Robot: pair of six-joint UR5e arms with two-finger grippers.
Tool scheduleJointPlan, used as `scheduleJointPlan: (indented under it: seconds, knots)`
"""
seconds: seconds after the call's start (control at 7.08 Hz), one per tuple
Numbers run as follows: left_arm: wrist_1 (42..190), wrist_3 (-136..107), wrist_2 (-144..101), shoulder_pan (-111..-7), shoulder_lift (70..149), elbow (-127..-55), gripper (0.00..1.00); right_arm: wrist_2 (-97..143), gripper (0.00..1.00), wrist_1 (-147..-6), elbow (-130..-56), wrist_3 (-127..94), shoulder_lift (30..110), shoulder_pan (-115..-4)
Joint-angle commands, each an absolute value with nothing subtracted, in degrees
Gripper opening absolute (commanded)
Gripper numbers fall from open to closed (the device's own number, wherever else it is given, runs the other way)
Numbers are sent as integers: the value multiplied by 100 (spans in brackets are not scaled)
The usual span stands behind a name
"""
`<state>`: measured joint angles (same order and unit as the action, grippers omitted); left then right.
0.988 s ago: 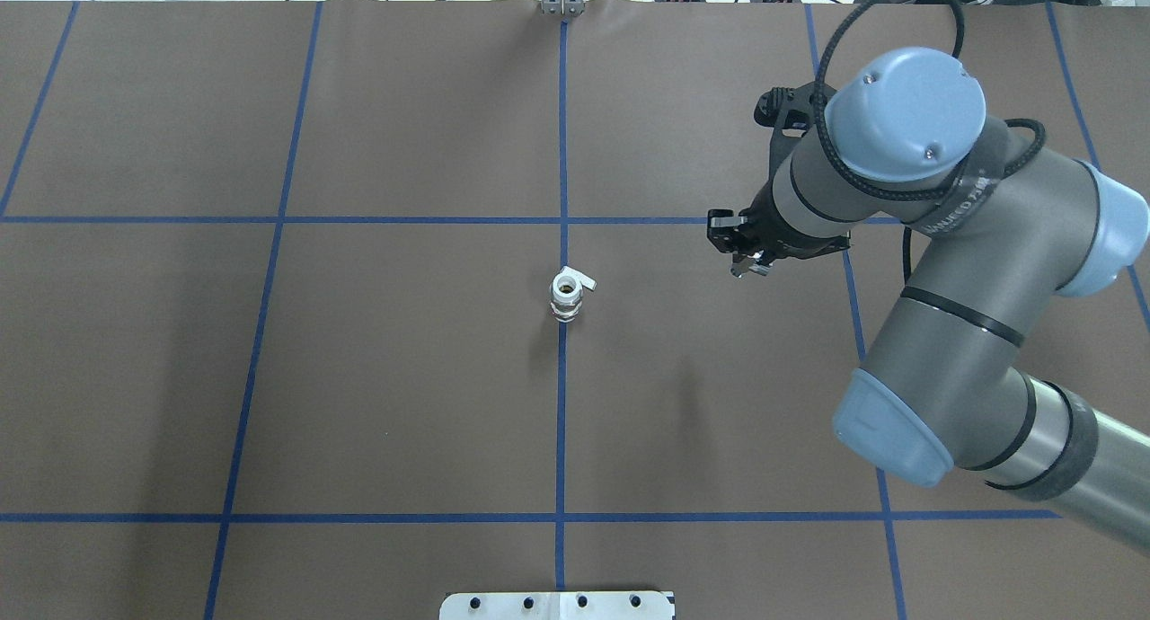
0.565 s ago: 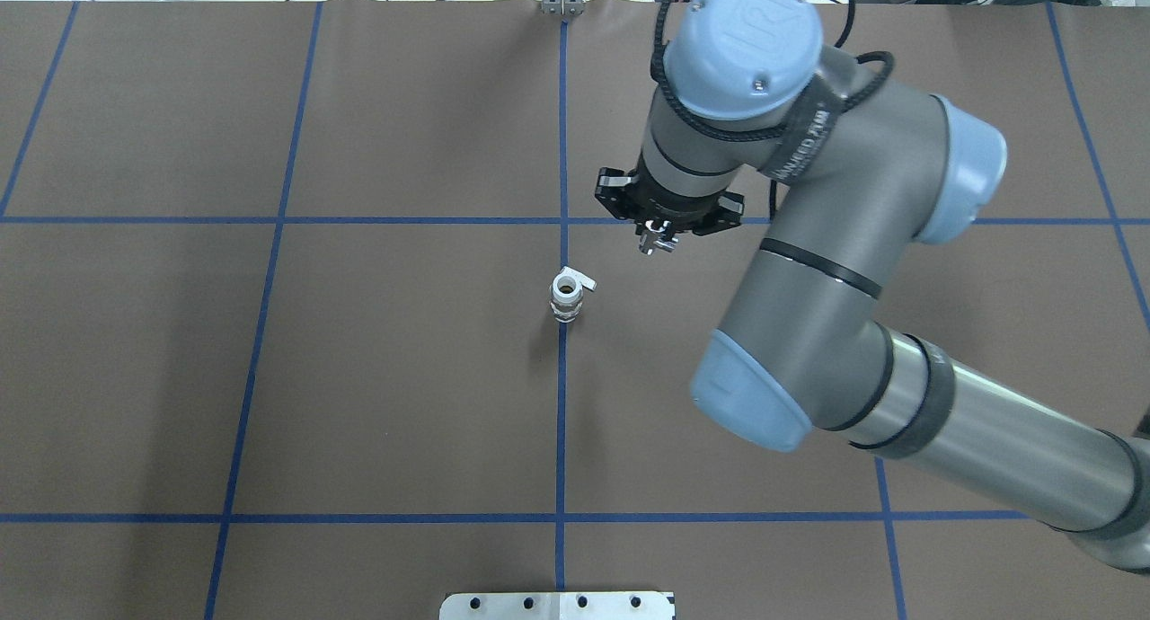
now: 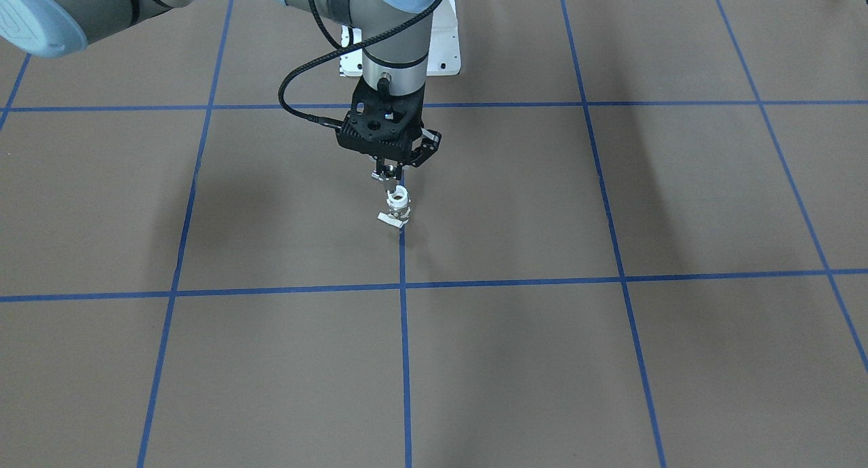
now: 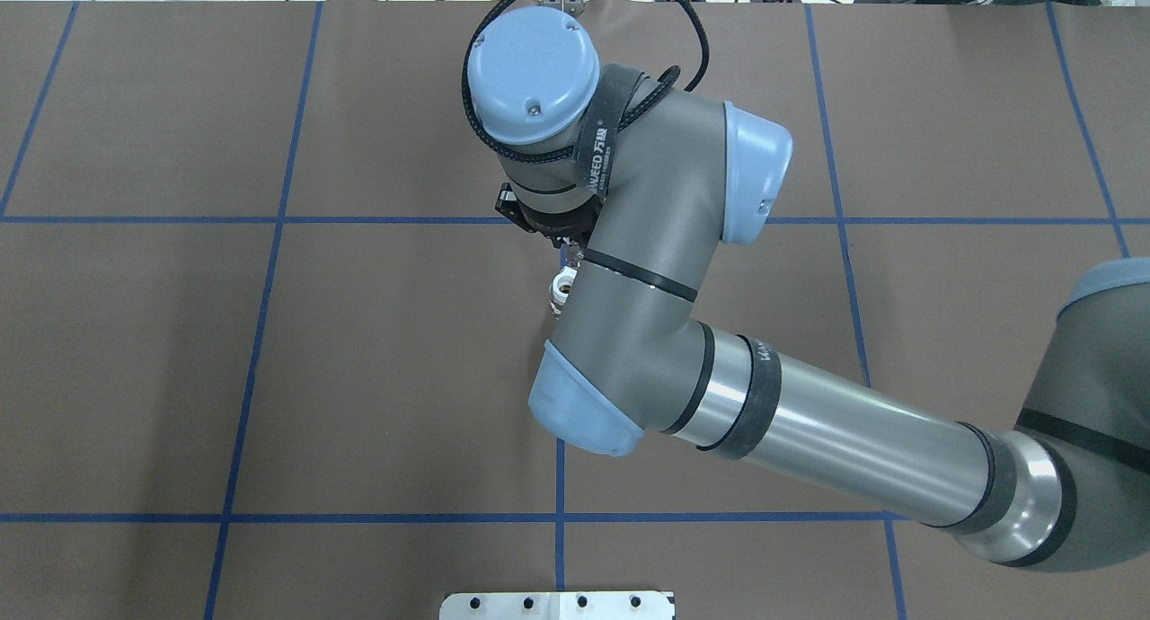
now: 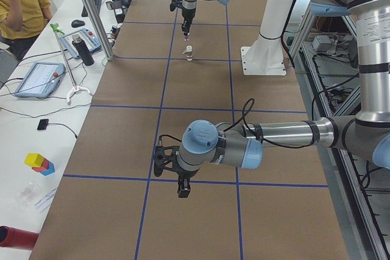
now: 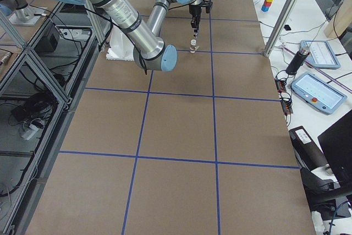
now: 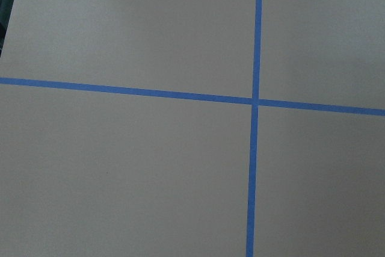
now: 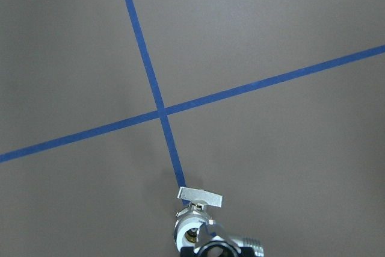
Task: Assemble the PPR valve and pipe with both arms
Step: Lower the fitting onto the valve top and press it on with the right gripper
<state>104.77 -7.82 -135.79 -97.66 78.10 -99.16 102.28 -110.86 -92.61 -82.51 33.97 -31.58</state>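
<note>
I see the right arm reaching in from the right edge of the overhead view to the middle of the table. The right gripper points straight down, just above centre in the front-facing view. Its fingers are pinched on the pipe, whose ribbed silver end shows at the bottom edge of the right wrist picture.

The PPR valve stands upright on a blue tape line, directly under that gripper, with a white open end facing up. Its flat lever handle sticks out sideways. I cannot tell whether pipe and valve touch. In the overhead view the arm hides most of the valve.

The left gripper hangs over the table in the lower middle of the exterior left view, well apart from the valve, and I cannot tell whether its fingers are open or closed
</note>
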Motion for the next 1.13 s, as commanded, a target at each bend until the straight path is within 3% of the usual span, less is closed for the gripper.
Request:
scheduleJointPlan:
  seconds: [0.0, 0.99]
  knots:
    - [10477, -782, -13579, -9773, 7813, -9923, 100, 10072, 0, -11109, -9106, -8314, 3357, -2928]
    - [10477, -773, -13579, -9765, 7813, -9923, 100, 9862, 0, -11109, -8956, -8306, 3314, -2786]
